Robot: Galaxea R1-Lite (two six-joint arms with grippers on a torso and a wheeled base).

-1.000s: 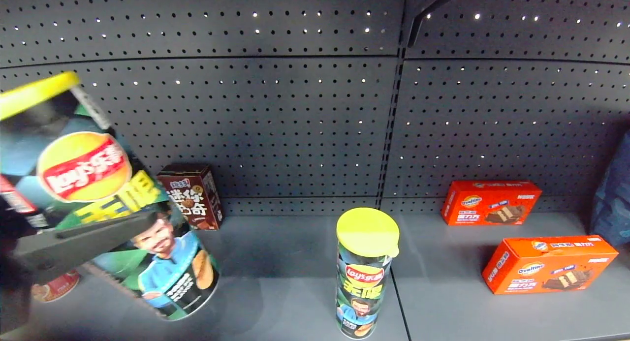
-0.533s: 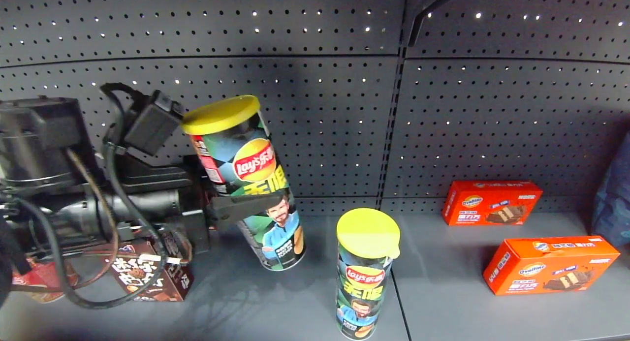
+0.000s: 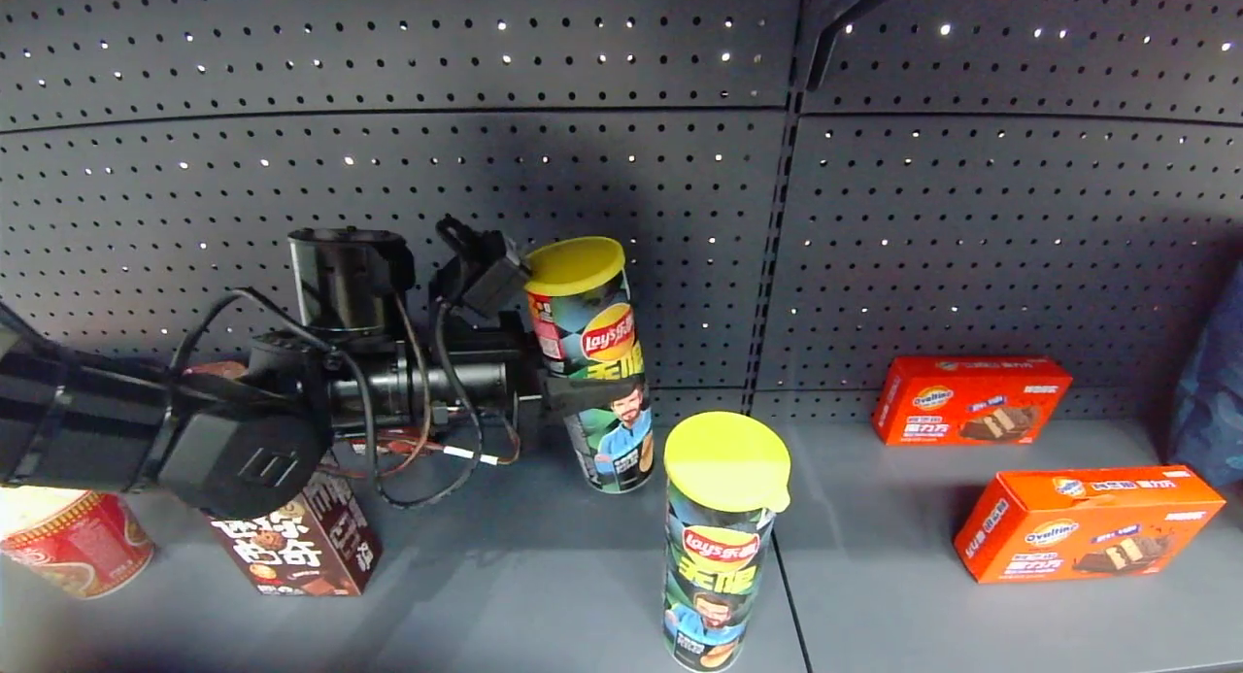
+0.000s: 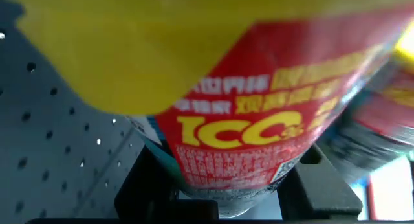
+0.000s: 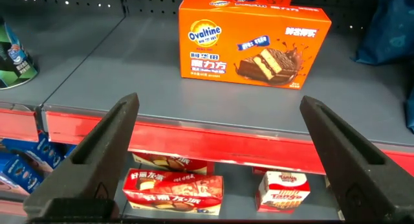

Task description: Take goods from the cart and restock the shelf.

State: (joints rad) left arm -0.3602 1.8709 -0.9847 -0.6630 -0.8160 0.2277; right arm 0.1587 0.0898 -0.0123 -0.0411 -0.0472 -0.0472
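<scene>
In the middle of the head view, the held chip canister [image 3: 590, 362] sits in the left gripper [image 3: 594, 393], behind and left of the second chip canister [image 3: 723, 547] on the shelf [image 3: 544, 595]; its base perhaps touches the shelf. The cookie box [image 3: 296, 547] and cup noodles [image 3: 73, 547] are lower left, and the rear cake box [image 3: 971, 398] stands behind the front cake box [image 3: 1088, 522] at right.

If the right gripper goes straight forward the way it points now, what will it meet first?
Probably the shelf's red front edge, seen between the open fingers of the right gripper; the orange box stands farther back. Depth is unclear, so it might pass above the edge.
</scene>
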